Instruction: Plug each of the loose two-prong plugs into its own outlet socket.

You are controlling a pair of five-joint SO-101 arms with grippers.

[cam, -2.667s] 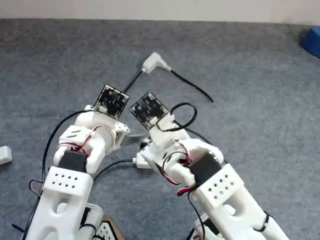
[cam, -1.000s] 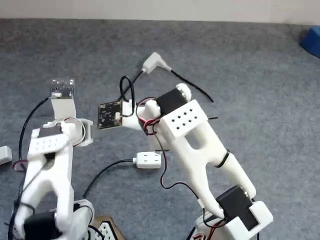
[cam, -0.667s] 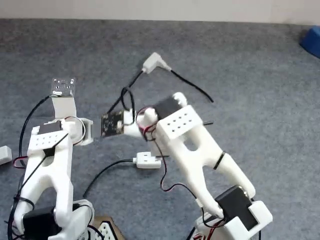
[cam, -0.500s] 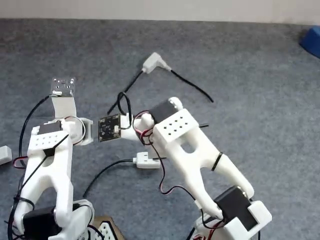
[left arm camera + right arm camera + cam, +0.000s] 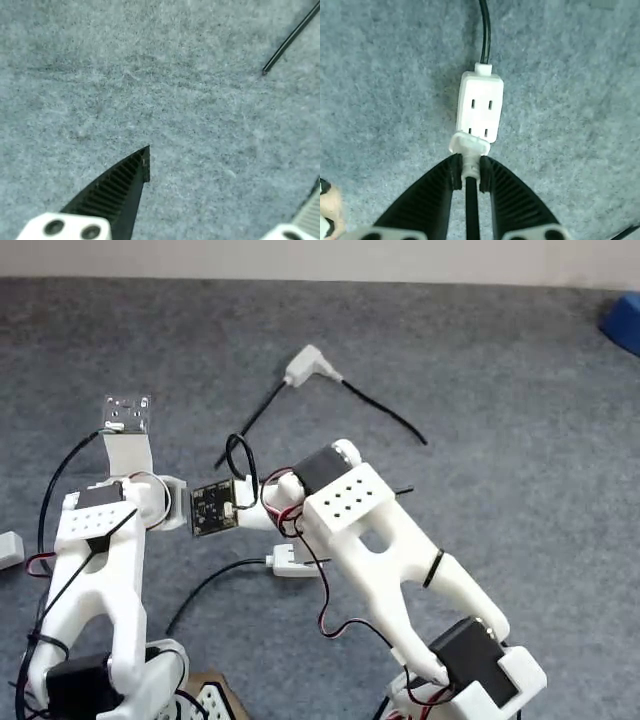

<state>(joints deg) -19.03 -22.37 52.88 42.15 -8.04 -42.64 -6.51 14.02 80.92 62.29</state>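
The right tool is clamped on a white plug that hovers above the end of the outlet block. The left tool hangs spread wide, apart from the block. A second plug lies well beyond the block on the surface.

- The outlet block is a small white rectangle lying flat on the grey tabletop. Two pairs of slots face up, and a black cord leaves one short end.
- One white plug is pinched between my right jaws, its head hovering over the block's other short end. Its prongs are hidden.
- An angled white plug lies on the tabletop, well apart from the block.
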